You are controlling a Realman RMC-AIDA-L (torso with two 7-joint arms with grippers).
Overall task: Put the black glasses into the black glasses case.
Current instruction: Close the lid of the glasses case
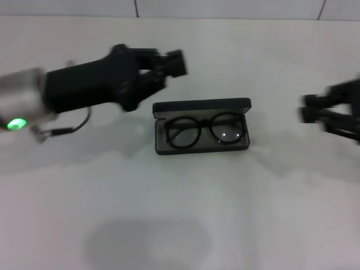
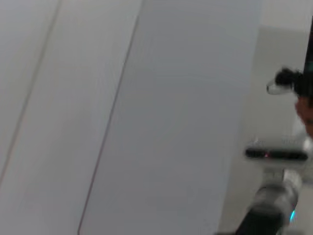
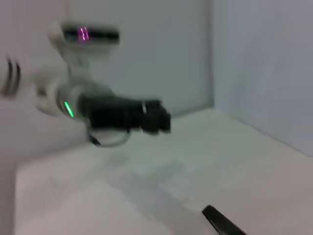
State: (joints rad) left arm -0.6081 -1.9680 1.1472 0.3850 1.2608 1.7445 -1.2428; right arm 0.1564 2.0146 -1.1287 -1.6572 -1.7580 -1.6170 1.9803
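Note:
The black glasses case [image 1: 202, 107] lies open in the middle of the white table, lid standing at the far side. The black glasses [image 1: 205, 130] lie inside it on the grey lining, lenses up. My left gripper [image 1: 171, 63] hovers just left of and behind the case, apart from it; it also shows in the right wrist view [image 3: 159, 121]. My right gripper [image 1: 308, 109] hangs at the right edge, well clear of the case. A black edge [image 3: 221, 223] in the right wrist view may be the case. The left wrist view shows neither glasses nor case.
The white table [image 1: 180, 214] stretches in front of the case. A tiled wall [image 1: 225, 7] runs along the back. The left wrist view shows wall panels [image 2: 146, 117] and my right arm [image 2: 276, 154].

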